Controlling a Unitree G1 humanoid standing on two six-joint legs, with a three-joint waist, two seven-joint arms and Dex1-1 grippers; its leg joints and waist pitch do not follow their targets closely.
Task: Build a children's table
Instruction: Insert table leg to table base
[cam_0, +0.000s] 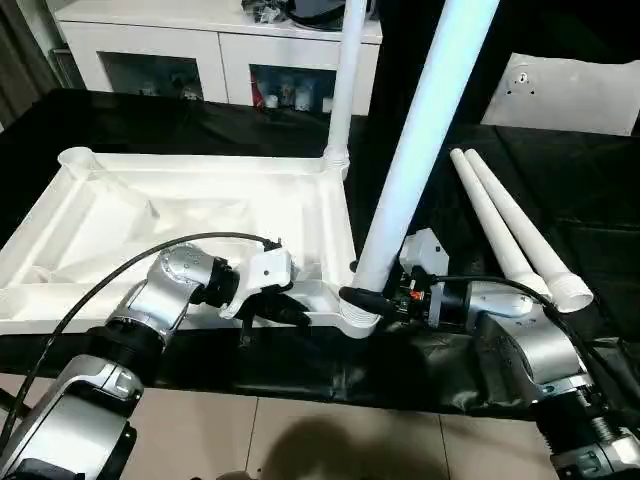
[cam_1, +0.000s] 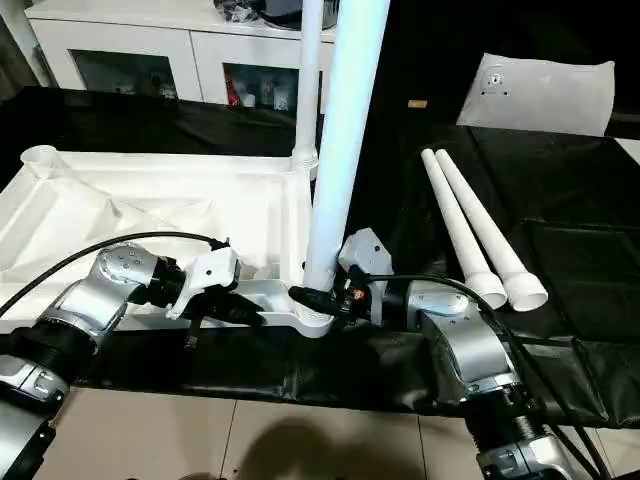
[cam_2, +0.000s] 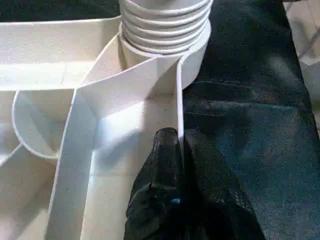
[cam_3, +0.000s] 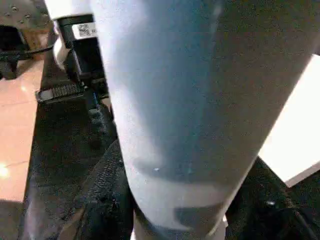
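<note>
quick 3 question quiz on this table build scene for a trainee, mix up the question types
1. True or false: the left gripper is pinching the rim of the tabletop.
2. How many legs lie loose on the black cloth? A) one B) two C) four
3. Fill in: the right gripper grips the near leg close to its ____ end.

Key: 1 true. 2 B, the loose legs lie side by side; the far leg stands in its corner socket. 3 bottom.

Ahead of me, well beyond my grippers, stand white glass-door cabinets (cam_0: 215, 62) with small items inside. A white chair back stands far off to my right beyond the black cloth (cam_0: 560, 190).
</note>
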